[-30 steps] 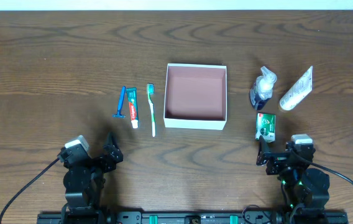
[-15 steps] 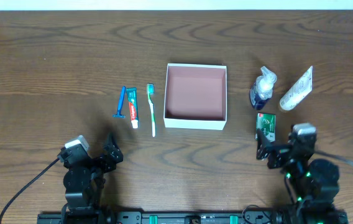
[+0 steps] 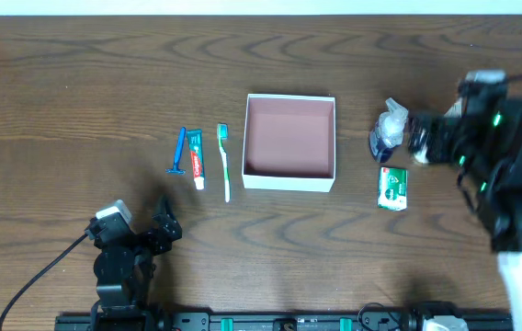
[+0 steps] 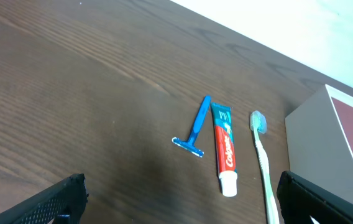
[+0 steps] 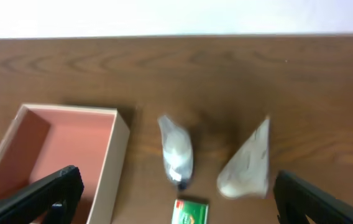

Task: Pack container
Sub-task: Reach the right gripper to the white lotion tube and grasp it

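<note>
One container (image 3: 289,181) lies left of the splayed right hand (image 5: 176,178) (left hand (image 4: 181,182) splayed too).

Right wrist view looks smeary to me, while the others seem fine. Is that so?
Right wrist view: soft all over; the bottle and white tube have smeared edges, likely motion blur. Left wrist view: sharp; the lettering on the toothpaste is readable beside the blue razor. Overhead view: mostly crisp, but the right arm is blurred.
</note>
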Available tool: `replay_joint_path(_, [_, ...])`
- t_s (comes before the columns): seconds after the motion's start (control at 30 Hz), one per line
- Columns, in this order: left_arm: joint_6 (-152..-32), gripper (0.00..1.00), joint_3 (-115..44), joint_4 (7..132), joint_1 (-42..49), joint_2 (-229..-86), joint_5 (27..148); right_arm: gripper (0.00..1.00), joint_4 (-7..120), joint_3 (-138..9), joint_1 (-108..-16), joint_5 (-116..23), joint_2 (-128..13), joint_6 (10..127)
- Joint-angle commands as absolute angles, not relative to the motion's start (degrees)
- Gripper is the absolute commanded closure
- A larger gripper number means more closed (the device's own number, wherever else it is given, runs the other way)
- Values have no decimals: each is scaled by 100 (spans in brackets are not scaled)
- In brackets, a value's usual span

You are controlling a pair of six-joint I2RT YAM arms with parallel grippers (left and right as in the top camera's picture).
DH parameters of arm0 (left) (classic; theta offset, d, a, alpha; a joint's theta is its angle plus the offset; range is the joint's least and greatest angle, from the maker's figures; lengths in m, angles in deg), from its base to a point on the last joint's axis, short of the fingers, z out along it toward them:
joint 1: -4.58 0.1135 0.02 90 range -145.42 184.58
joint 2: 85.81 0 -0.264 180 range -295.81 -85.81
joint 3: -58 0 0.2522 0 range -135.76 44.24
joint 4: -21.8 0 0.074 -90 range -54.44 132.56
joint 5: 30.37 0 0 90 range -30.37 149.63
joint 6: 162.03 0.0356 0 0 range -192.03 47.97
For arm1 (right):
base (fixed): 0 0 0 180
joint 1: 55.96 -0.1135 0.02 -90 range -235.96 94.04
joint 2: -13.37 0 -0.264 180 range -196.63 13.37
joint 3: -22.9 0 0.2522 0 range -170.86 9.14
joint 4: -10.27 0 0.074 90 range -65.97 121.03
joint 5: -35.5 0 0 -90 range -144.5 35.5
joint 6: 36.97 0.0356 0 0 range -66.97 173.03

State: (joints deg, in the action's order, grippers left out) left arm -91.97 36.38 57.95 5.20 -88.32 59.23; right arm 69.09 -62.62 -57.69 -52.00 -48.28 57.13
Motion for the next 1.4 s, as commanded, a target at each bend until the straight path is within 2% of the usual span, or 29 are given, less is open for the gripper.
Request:
replay_joint_path(0.0, [-9249, 2, 3754, 5812, 498, -8790, 5912, 1, 7254, -7091, -5734, -5222, -5243, 5333])
replay_joint_path(0.27, [-9249, 2, 3754, 5812, 498, -8790, 5912, 1, 7490, -7716, -5107, -5254, -6098, 6325])
replay_joint_path(0.63, [-9249, 2, 3754, 5812, 498, -8792, 5912, 2, 7624, -7934, -4919, -6303, -7790, 6478])
replay_joint_path(0.7, [-9249, 2, 3754, 5812, 498, -8790, 5912, 9, 7506, -7934, -4919, -6306, -7986, 6478])
replay_joint_path(0.77, [-9247, 2, 3754, 5812, 498, -8792, 5912, 22, 7436, -7934, -4915, -6306, -8113, 6480])
replay_joint_path(0.87, [-9249, 2, 3754, 5812, 498, -8792, 5912, 34, 7521, -7934, -4915, -6306, -8142, 6482])
replay_joint_path(1.07, [-9249, 2, 3754, 5812, 498, -8790, 5912, 51, 8131, -7934, -4915, -6306, -8142, 6629])
replay_joint_path(1.17, [-9249, 2, 3754, 5812, 498, -8790, 5912, 68, 8262, -7934, -4915, -6286, -8142, 6747])
replay_joint_path(1.37, [-9249, 2, 3754, 5812, 498, -8790, 5912, 86, 8332, -7934, -4915, -6292, -8135, 6823])
